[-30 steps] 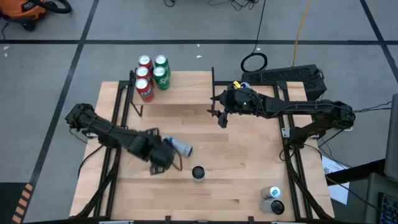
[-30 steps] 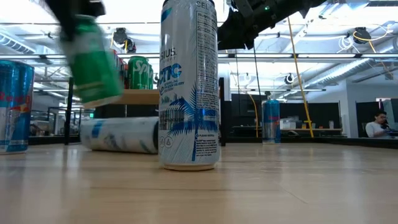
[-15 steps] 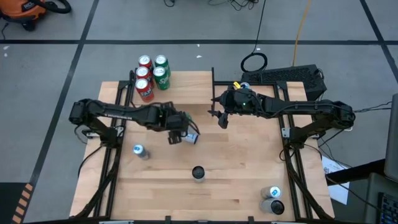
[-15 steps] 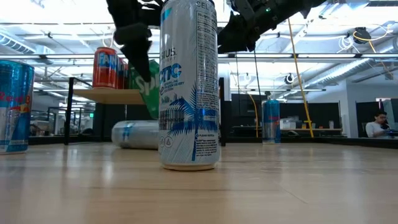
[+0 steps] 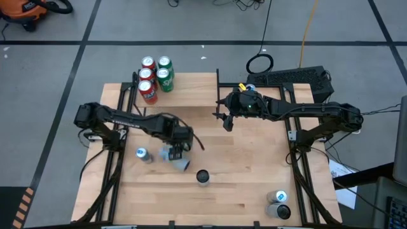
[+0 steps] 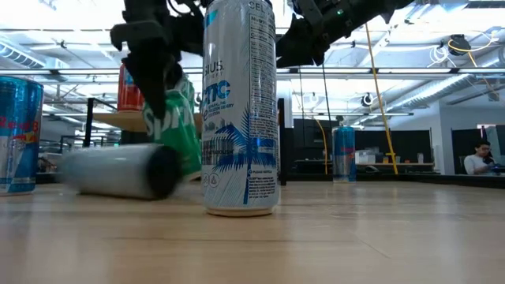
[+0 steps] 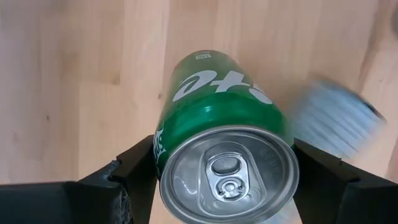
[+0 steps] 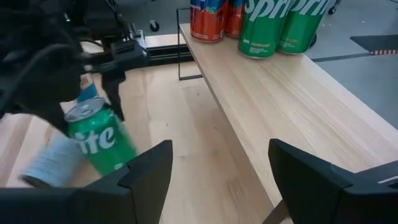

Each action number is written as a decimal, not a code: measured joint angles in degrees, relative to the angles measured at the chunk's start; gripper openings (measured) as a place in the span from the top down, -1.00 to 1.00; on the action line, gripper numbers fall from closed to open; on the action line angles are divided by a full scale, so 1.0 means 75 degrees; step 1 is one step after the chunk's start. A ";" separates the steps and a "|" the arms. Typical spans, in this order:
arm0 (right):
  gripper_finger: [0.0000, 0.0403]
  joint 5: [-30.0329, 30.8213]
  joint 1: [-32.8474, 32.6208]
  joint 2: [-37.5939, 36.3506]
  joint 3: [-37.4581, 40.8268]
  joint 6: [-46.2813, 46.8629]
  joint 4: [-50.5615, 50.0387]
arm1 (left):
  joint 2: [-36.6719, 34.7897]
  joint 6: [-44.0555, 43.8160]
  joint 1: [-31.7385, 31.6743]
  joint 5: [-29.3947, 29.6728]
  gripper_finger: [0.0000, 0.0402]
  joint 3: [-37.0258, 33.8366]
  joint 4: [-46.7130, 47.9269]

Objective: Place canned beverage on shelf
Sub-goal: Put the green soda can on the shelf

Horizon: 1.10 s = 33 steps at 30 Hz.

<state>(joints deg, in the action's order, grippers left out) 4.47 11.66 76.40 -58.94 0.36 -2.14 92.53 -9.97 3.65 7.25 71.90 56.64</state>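
My left gripper is shut on a green Sprite can just over the table's middle; the can also shows in the low view and the right wrist view. A silver-blue can lies on its side right beside it, blurred in the low view. The shelf stands at the far side and carries three red and two green cans at its left end. My right gripper is open and empty, held above the shelf's right end. My left gripper pinches the green can's side wall just below its top rim between its two fingers. The fingers slant down from above, one on each side. The can is tilted, top toward the wrist; whether its lower end touches the table cannot be told.
A tall white can stands upright near the table's front middle. A blue can stands left of my left gripper. Two more cans stand at the front right corner. The shelf board is bare right of its cans.
My left gripper, still shut on the green can, went toward the far edge and the shelf, then back toward the near edge and lower. The can is now more tilted. The lying silver-blue can has rolled toward the table's near edge.
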 joint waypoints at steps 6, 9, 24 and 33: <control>-0.26 0.0000 0.0000 0.0000 0.0000 0.0098 -0.0019 | -0.0347 -0.0118 0.0056 0.0610 -0.35 0.0131 -0.0103; -0.26 0.0001 0.0000 0.0000 0.0000 0.0201 -0.0274 | -0.0328 -0.0563 0.0348 0.0940 -0.35 -0.0249 -0.0055; -0.26 0.0032 0.0182 -0.0310 -0.0014 -0.0186 -0.0621 | -0.3120 -0.2480 0.0459 0.1936 -0.35 -0.0490 0.2536; -0.26 -0.0003 0.0343 -0.0583 -0.0012 -0.0689 -0.0578 | -0.4056 -0.2280 0.0449 0.2301 -0.35 -0.0494 0.2105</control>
<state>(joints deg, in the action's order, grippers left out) 4.45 14.23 72.03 -59.02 -4.81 -6.48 62.11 -27.07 7.02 24.50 68.19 72.43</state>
